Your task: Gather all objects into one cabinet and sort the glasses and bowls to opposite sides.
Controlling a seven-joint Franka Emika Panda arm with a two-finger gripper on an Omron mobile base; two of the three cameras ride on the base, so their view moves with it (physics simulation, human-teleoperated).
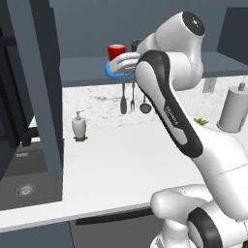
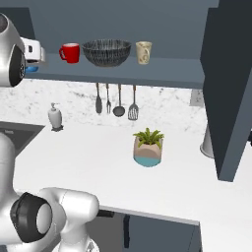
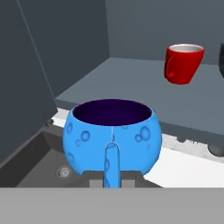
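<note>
Glazed and likely slippery, light but breakable, the small blue mug [image 3: 111,138] sits pinched at its rim by the nearly closed gripper [image 3: 111,177].

Your gripper [image 3: 112,177], pinched on the near wall of the small blue mug [image 3: 112,135], hangs at the left end of the cabinet shelf [image 3: 131,94], and in the hand view the bare shelf ahead runs free toward 12 o'clock, with the red cup [image 3: 183,63] standing in the way at 1 o'clock. In the right base view the large dark patterned bowl [image 2: 107,52] sits just right of the red cup, the beige mug [image 2: 143,52] beyond it, then bare shelf up to the open cabinet door [image 2: 229,88] at 3 o'clock. Below the shelf, hanging utensils [image 2: 115,101] crowd the wall, while the counter [image 2: 93,162] lies open between the soap dispenser [image 2: 55,117] at 9 o'clock and the plant pot [image 2: 147,147] at its centre.
</note>
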